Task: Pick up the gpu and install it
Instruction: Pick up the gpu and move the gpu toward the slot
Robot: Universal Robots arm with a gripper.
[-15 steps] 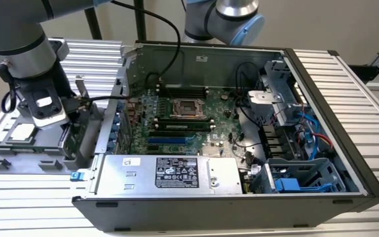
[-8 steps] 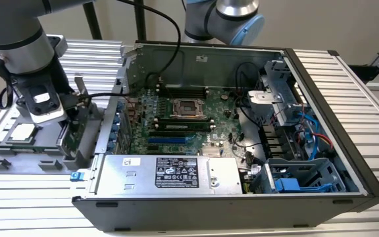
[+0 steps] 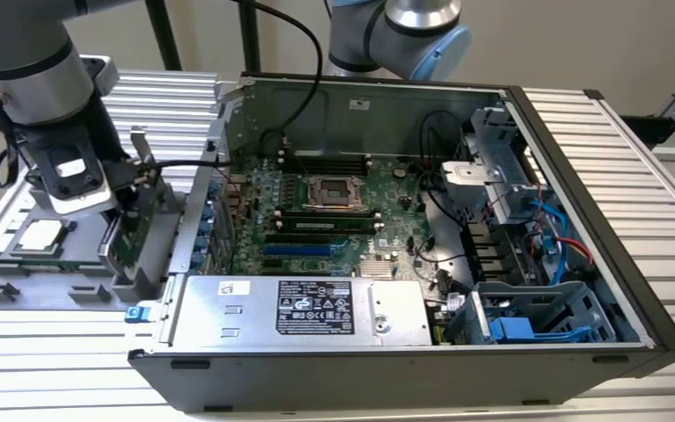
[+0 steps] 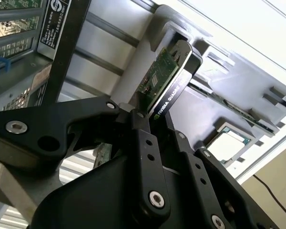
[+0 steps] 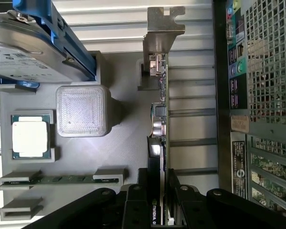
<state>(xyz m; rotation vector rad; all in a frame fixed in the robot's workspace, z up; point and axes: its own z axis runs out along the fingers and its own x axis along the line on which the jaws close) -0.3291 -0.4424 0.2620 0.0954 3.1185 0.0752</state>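
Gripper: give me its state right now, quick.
The gripper is closed on the gpu, with a finger against each face of the card.

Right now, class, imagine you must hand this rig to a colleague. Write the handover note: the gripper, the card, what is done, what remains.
Gripper: shut on the gpu, a thin flat green circuit-board card with one black face; one finger on each face.
Gpu: upright on edge over the grey plastic parts tray, outside the open dark metal computer case, on the exterior view's left.
Done: card gripped. Whether it is clear of its tray slot cannot be told.
Left: the gpu is not yet on the large green motherboard inside the case.
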